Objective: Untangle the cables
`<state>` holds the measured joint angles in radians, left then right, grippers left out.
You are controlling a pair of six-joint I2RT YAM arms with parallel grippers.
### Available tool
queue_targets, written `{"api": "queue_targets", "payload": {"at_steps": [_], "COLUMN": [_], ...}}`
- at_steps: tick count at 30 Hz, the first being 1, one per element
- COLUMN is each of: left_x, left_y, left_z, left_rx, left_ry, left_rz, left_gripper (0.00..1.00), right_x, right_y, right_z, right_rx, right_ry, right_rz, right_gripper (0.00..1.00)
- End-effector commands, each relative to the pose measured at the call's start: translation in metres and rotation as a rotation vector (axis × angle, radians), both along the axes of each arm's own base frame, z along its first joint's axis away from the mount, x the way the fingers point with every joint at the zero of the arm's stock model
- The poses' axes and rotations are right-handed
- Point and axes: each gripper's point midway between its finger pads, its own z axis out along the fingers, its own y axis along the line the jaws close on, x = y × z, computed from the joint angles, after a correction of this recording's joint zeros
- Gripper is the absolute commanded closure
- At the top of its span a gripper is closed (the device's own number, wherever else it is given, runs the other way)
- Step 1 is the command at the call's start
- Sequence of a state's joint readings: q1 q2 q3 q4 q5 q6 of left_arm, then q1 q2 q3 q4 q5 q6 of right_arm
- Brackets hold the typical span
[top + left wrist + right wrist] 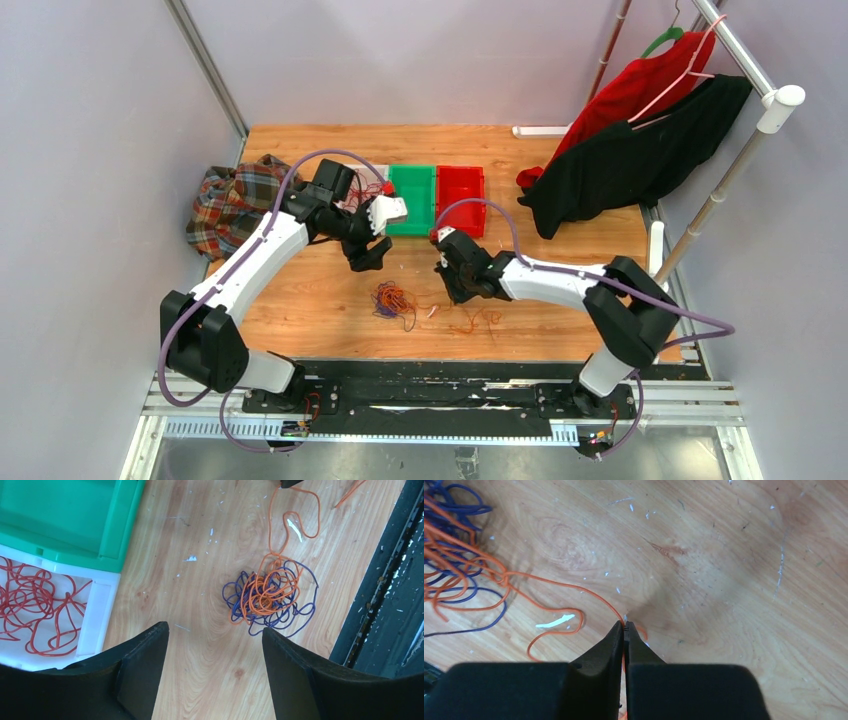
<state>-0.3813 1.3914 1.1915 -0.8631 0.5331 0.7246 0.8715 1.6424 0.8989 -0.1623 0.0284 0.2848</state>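
Note:
A tangle of orange and dark purple cables lies on the wooden table. One orange cable runs out of the tangle to my right gripper, which is shut on it just above the wood. My left gripper hangs open a little behind and to the left of the tangle, with nothing between its fingers. Red cables lie in a white bin. More of the same orange cable lies loose near the front edge.
A green bin and a red bin stand side by side behind the grippers. A plaid cloth lies at the back left. Red and black clothes hang at the back right. A black rail borders the near edge.

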Motion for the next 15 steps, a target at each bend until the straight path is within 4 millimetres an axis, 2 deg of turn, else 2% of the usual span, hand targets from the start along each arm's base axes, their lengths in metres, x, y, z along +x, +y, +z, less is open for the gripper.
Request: {"api": "queue_targets", "payload": {"at_steps": [1, 7, 9, 15], "left_x": [-0.002, -0.002, -0.004, -0.021], "left_y": [-0.009, -0.022, -0.028, -0.047], "left_z": [0.022, 0.044, 0.053, 0.067], "left_rx": [-0.066, -0.142, -0.174, -0.242], "left_ry": [-0.016, -0.022, -0.027, -0.025], "left_rz": [-0.011, -0.036, -0.055, -0.147], "left_gripper": [0.27, 0.26, 0.26, 0.25], "right_x": [0.003, -0.012, -0.018, -0.034], "right_y": [0.013, 0.044, 0.048, 0.062], "right_z": [0.047, 0.133, 0.153, 0.19], "right_rx": [0.11, 0.375, 0.437, 0.582], "right_ry": [-0.099, -0.15, -0.155, -0.147], "right_rz": [0.035, 0.148, 0.171, 0.244], "right_gripper": [0.99, 0.99, 0.99, 0.99]}}
